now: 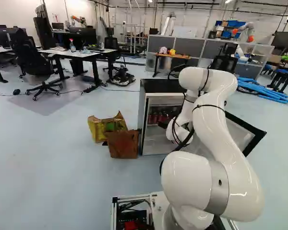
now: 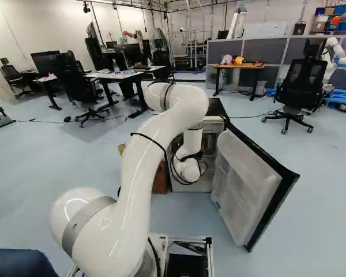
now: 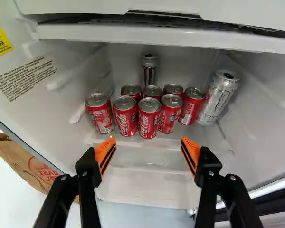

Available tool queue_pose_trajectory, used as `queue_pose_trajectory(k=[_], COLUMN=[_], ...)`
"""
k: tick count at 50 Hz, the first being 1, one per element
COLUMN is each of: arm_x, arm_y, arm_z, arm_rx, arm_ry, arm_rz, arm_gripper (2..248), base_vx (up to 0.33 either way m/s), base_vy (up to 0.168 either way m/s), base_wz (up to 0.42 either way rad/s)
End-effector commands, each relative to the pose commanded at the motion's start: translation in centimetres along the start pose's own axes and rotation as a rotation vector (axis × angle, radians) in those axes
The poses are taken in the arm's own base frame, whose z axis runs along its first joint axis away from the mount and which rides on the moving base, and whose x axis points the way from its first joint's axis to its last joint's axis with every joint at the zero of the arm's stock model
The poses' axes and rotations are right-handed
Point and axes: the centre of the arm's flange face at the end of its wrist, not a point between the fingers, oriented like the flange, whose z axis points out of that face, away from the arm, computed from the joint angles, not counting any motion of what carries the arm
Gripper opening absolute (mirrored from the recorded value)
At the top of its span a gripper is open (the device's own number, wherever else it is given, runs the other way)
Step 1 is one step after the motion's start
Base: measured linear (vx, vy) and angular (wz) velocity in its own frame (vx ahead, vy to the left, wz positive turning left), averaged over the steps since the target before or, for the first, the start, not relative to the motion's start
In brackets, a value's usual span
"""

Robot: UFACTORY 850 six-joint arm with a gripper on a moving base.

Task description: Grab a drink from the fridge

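Inside the fridge [image 1: 161, 86], ahead of my wide-set, empty fingers [image 3: 104, 154], the red cans [image 3: 149, 119] stand tightly grouped. Caution: if I advance at this width, a finger may topple neighbouring cans, because side clearance is scant.

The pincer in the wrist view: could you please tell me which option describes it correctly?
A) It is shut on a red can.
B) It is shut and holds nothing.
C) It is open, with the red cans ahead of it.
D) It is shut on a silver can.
C: the orange pads of the pincer stand wide apart, and the red cans stand ahead of it inside the fridge.
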Motion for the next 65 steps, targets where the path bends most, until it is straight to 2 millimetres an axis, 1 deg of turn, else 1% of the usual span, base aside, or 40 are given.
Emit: queue_pose_trajectory(k=[1, 2, 7, 8, 12, 13, 17, 18, 22, 23, 28, 29, 48, 65], arm_x=[0.0, 0.0, 0.0, 0.0, 0.0, 0.0, 0.0, 0.0, 0.0, 0.0, 0.0, 0.0, 0.0, 0.1], arm_y=[0.0, 0.0, 0.0, 0.0, 0.0, 0.0, 0.0, 0.0, 0.0, 0.0, 0.0, 0.0, 0.0, 0.1], arm_z=[0.0, 0.0, 0.0, 0.0, 0.0, 0.0, 0.0, 0.0, 0.0, 0.0, 0.0, 0.0, 0.0, 1.0], arm_rx=[0.0, 0.0, 0.0, 0.0, 0.0, 0.0, 0.0, 0.0, 0.0, 0.0, 0.0, 0.0, 0.0, 0.003], arm_ry=[0.0, 0.0, 0.0, 0.0, 0.0, 0.0, 0.0, 0.0, 0.0, 0.0, 0.0, 0.0, 0.001, 0.007], arm_rz=[0.0, 0.0, 0.0, 0.0, 0.0, 0.0, 0.0, 0.0, 0.0, 0.0, 0.0, 0.0, 0.0, -0.009], arm_gripper=[199, 186, 186, 174, 174, 162, 162, 150, 150, 143, 143, 148, 146, 146], base_vx=[0.0, 0.0, 0.0, 0.0, 0.0, 0.0, 0.0, 0.0, 0.0, 0.0, 0.0, 0.0, 0.0, 0.0], base_vy=[0.0, 0.0, 0.0, 0.0, 0.0, 0.0, 0.0, 0.0, 0.0, 0.0, 0.0, 0.0, 0.0, 0.0], base_wz=[0.0, 0.0, 0.0, 0.0, 0.0, 0.0, 0.0, 0.0, 0.0, 0.0, 0.0, 0.0, 0.0, 0.0])
